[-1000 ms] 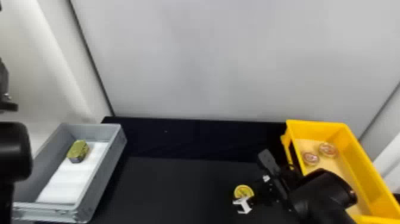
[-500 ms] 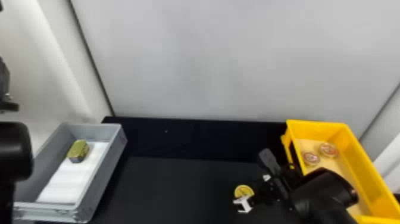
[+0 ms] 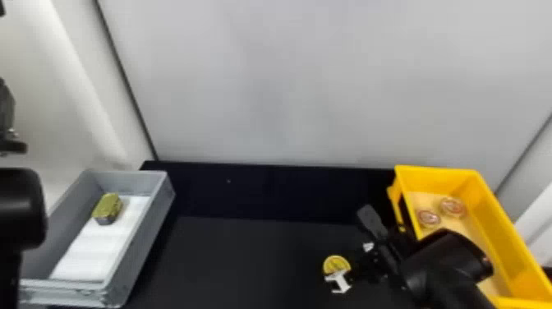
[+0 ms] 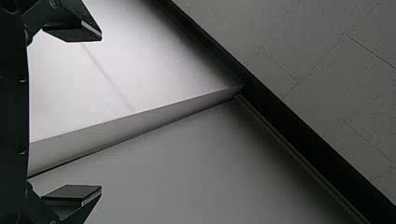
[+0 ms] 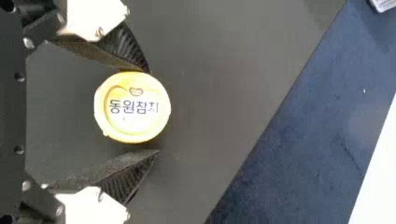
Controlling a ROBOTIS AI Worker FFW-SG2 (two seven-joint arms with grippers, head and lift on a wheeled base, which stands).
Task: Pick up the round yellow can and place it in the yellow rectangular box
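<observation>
The round yellow can [image 3: 336,263] stands on the black table right of centre. My right gripper [image 3: 348,265] is over it, one white finger bracket overlapping the can's near side. In the right wrist view, the can's pale lid [image 5: 132,107] lies between the fingertips of the right gripper [image 5: 154,111]. One finger is very close to the can or touching it; a narrow gap separates the other. The yellow rectangular box [image 3: 499,205] is at the right, partly behind the right arm. My left arm [image 3: 20,209] is parked at the left edge, its gripper [image 4: 100,113] open and holding nothing.
Inside the yellow box lie two round reddish-lidded cans [image 3: 452,206]. A grey box [image 3: 150,230] at the left holds a yellow-green squarish can [image 3: 108,207] on a white liner. Behind the black table [image 3: 246,254] rises a pale wall.
The right gripper's white bracket has shifted slightly right and up, covering a bit more of the can's near side. The can and left arm look unmoved.
</observation>
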